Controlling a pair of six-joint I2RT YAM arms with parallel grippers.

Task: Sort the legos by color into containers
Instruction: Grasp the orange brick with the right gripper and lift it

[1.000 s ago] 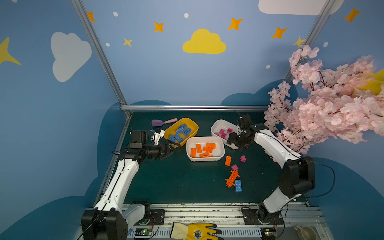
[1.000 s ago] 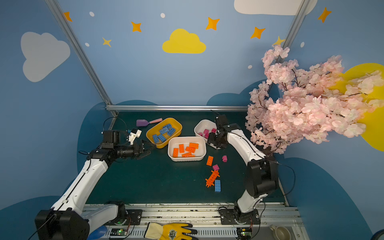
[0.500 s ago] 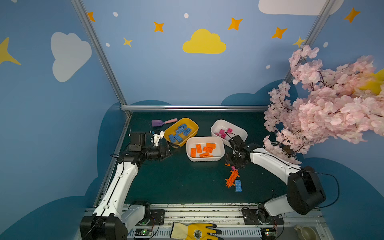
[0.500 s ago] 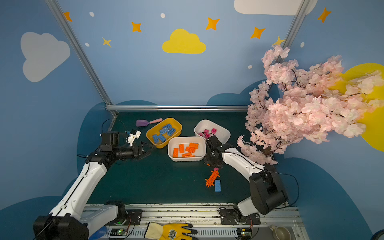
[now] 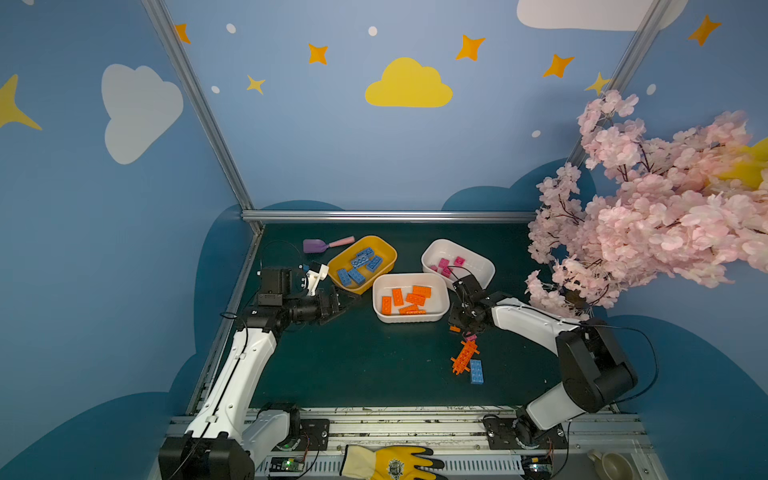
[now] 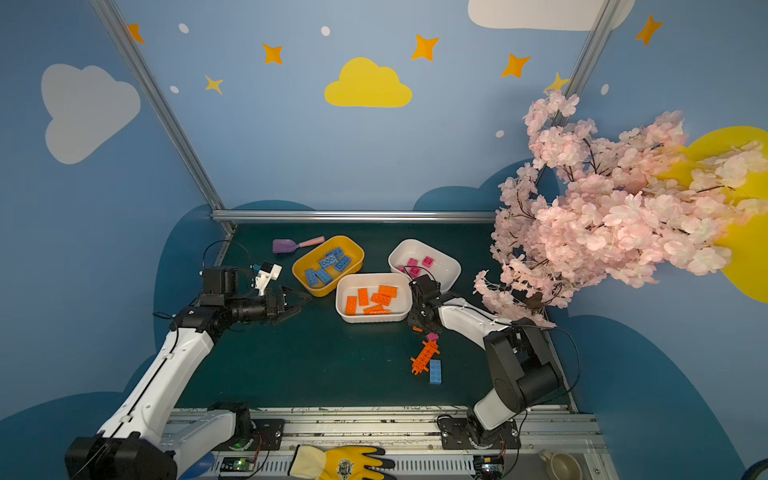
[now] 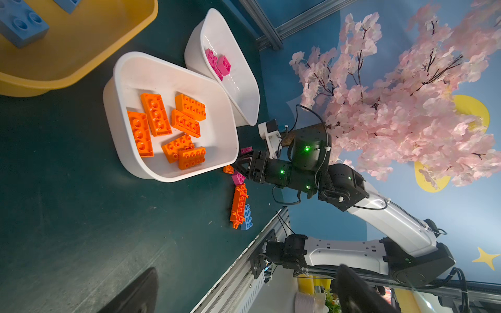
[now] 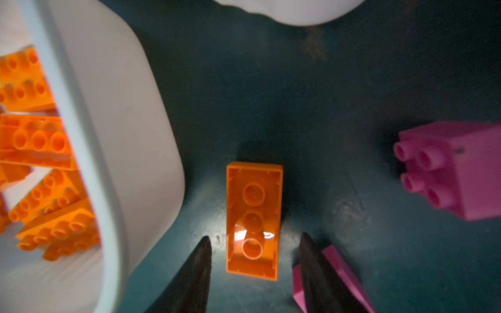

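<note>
An orange lego [image 8: 253,216] lies studs down on the green mat beside the white container [image 5: 411,318] that holds orange legos [image 5: 409,297]. My right gripper [image 8: 255,236] is low over it, open, one finger on each side with a gap to the brick. A magenta lego [image 8: 455,173] lies close by and a second one [image 8: 344,271] sits behind one finger. A spiky orange piece [image 5: 463,357] and a blue lego [image 5: 476,371] lie nearer the front. The yellow container [image 5: 386,249] holds blue legos; the far white container [image 5: 478,259] holds magenta ones. My left gripper [image 5: 340,301] hangs open and empty left of the containers.
A purple scoop with a pink handle [image 5: 320,245] lies behind the yellow container. A pink blossom branch [image 5: 644,216] overhangs the right side above my right arm. A metal rail [image 5: 415,419] and a yellow glove [image 5: 390,461] are at the front edge.
My right arm has swung from the far white container down to the mat and now straddles the loose orange lego, its jaws narrower than before. The left arm has barely moved.
</note>
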